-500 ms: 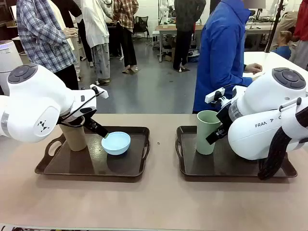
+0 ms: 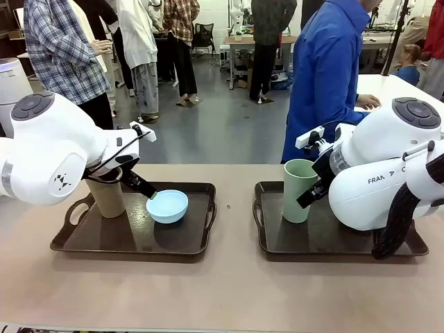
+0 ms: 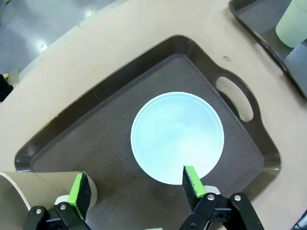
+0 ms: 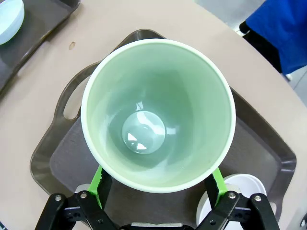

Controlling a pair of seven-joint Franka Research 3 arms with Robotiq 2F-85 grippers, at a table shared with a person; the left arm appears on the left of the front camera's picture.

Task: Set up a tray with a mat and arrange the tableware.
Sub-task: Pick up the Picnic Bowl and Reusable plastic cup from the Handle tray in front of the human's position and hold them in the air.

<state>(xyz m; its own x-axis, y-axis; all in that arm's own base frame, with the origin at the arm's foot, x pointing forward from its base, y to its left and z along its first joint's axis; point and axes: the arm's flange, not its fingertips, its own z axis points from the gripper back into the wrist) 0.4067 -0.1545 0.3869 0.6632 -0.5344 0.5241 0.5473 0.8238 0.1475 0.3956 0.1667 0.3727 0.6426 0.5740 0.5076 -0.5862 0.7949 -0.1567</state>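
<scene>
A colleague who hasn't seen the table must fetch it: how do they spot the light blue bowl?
On the tan table, take the dark tray on the robot's left. On it stand a tall tan cup and, toward the table's middle, the light blue bowl. It is low, wide and round, unlike the tall tapered cup.

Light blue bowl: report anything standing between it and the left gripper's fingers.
Nothing visible does. The open left gripper hangs right at the light blue bowl, with one finger at its rim. The tan cup stands off to the side, by the other finger.
</scene>
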